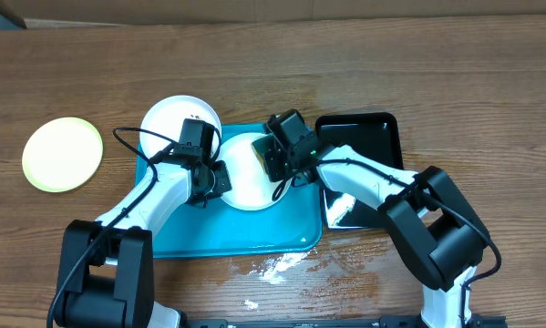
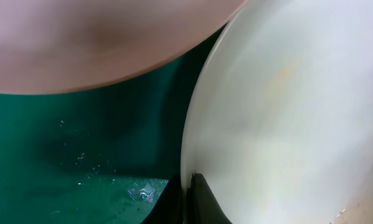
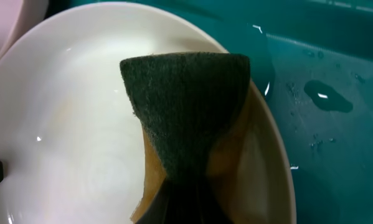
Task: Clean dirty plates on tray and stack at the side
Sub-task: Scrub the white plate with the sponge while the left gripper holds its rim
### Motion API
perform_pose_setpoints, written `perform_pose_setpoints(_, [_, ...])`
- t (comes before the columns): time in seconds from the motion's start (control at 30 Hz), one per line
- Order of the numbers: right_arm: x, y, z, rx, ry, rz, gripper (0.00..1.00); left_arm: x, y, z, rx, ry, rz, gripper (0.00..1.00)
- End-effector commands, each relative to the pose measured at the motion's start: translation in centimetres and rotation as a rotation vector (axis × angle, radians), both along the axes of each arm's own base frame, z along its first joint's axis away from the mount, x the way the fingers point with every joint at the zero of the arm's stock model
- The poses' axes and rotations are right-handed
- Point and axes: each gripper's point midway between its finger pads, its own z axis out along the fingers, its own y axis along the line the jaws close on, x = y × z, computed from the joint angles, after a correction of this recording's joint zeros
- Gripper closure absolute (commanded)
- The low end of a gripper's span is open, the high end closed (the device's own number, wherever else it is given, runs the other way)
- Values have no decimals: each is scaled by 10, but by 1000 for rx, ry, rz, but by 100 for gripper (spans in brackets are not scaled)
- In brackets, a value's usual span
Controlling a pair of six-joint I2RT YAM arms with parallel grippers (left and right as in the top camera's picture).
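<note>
A white plate (image 1: 245, 187) lies in the middle of the turquoise tray (image 1: 254, 239). My left gripper (image 1: 214, 179) is shut on this plate's left rim; in the left wrist view the rim (image 2: 286, 124) sits between the fingers (image 2: 189, 196). My right gripper (image 1: 279, 160) is shut on a sponge with a green scouring face (image 3: 186, 99) and presses it on the plate's (image 3: 68, 124) right side. A second white plate (image 1: 174, 118) rests at the tray's back left corner. A pale yellow-green plate (image 1: 63, 153) lies on the table at far left.
A glossy black tray (image 1: 364, 135) stands right of the turquoise tray, under my right arm. White wet specks (image 1: 277, 266) lie on the table in front of the tray. Water drops (image 3: 326, 96) lie on the tray floor (image 3: 342, 143).
</note>
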Motion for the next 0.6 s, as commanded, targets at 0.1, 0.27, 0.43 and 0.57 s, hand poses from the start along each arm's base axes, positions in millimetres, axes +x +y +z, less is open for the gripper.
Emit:
perform_pose_setpoints(0.1, [12, -23, -21, 26, 47, 22, 96, -2, -2, -2, 15, 11, -65, 96])
perform_pose_setpoints(0.27, [0, -10, -13, 140, 96, 135, 96, -2, -2, -2, 15, 10, -65, 96])
perform_pose_setpoints(0.43, [-11, -2, -17, 137, 96, 212, 96, -2, -2, -2, 15, 10, -65, 96])
perform_pose_setpoints(0.57, [-17, 3, -26, 140, 119, 230, 96, -2, -2, -2, 15, 10, -65, 96])
